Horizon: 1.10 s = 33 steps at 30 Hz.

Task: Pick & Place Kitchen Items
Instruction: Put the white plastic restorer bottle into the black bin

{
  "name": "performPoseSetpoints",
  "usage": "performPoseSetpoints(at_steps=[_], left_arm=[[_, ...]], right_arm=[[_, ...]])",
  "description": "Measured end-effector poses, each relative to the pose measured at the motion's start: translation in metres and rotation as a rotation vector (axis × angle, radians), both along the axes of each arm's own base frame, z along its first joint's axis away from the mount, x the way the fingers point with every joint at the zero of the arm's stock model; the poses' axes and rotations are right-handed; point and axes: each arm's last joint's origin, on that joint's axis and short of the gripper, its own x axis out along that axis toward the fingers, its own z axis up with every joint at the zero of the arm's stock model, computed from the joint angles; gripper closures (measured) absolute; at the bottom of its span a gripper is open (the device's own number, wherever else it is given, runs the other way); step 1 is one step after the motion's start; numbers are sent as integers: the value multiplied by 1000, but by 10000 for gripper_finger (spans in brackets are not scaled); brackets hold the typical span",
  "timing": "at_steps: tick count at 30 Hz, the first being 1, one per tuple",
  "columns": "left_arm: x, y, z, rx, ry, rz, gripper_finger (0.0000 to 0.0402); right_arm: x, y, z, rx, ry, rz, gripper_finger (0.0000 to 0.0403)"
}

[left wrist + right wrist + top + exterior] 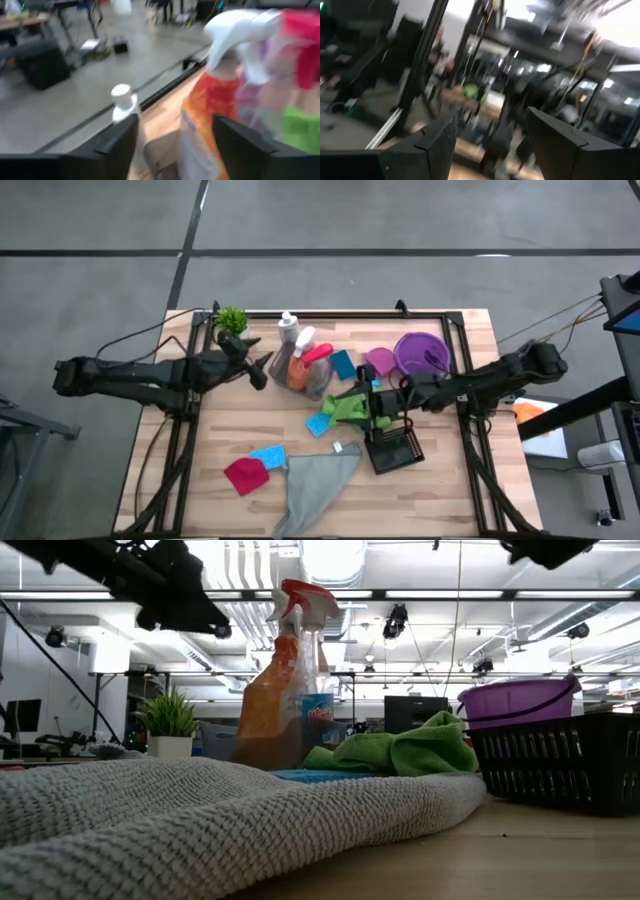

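The left gripper (172,145) has its fingers spread wide with nothing between them, facing the cluster of bottles at the far middle of the table (460,490). Just ahead of it stand the orange-and-white spray bottle (210,115), the white bottle (288,328) and the pink-trigger spray bottle (313,360), packed close together. The right gripper (492,145) also stands parted and holds nothing; from above it hovers over the green cloth (352,406), near the black basket (395,448) and the purple bowl (420,352).

Farther out, a blue sponge (343,364) lies beside the bottles, another (268,455) lies near the front next to the magenta cloth (245,475) and the grey cloth (315,485). The potted plant (232,318) sits at the far left corner.

The main risk, as I judge it, is the tight crowding: the left fingers reaching for one bottle could nudge its neighbours over. On the right, a soft cloth may bunch or slip out of a shallow pinch.
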Motion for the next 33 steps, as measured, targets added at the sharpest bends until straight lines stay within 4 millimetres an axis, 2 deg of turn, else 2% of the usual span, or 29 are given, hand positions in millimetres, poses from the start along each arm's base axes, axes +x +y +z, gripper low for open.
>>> performPoseSetpoints(at_steps=[2, 5, 9, 12, 15, 20, 27, 33], left_arm=[[5, 7, 5, -30, 48, 41, 96], [13, 20, 9, -66, 145, 63, 80], [26, 39, 11, -107, 256, 28, 96], [34, 56, 17, -121, 321, 15, 121], [36, 76, 25, -131, 390, 10, 145], [37, 110, 38, -186, 434, -109, 178], [33, 157, 38, -303, 411, -158, 195], [40, 175, 39, -319, 433, -174, 196]], right_arm=[[-10, 1, -7, 22, 11, 5, 174], [-25, 2, -19, 61, -59, 2, 174], [-41, 2, -41, 104, -113, 1, 174], [-47, 0, -50, 126, -114, -19, 174], [-48, 0, -55, 144, -88, -14, 174], [-48, 2, -57, 143, -66, 1, 174], [-47, 2, -59, 148, -39, 14, 174], [-47, 3, -60, 157, -30, 17, 174]])
